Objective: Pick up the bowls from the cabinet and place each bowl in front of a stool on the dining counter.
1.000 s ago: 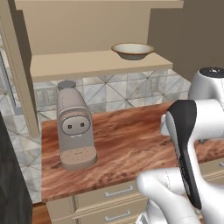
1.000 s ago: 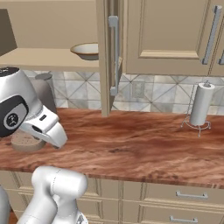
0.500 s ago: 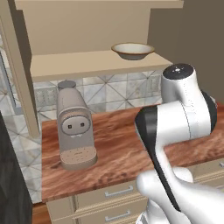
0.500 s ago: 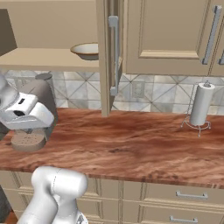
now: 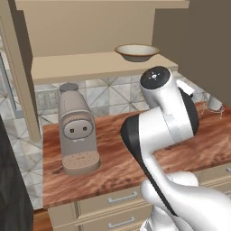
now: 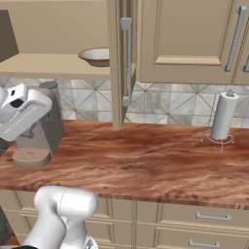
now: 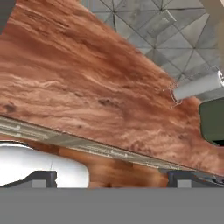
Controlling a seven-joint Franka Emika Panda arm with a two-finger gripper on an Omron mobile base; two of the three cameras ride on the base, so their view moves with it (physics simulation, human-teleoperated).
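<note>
A wide, shallow cream bowl with a brownish rim sits on the lower shelf of the open cabinet. From the right, the bowl shows just left of the cabinet door, which stands swung out edge-on with its grey bar handle. My arm is folded in front of the counter, well below and short of the bowl. In the hand view my gripper is open and holds nothing, its fingertips wide apart, looking along the wooden counter.
A grey coffee machine stands on the reddish-brown counter under the shelf. A paper towel roll on a wire holder stands at the right. Drawers run below the counter front. A dark shape sits at the hand view's edge.
The arm has swung. Its upper link moved left across the left base view, and the hand rose from counter height at the left of the right base view. The bowl stayed put.
</note>
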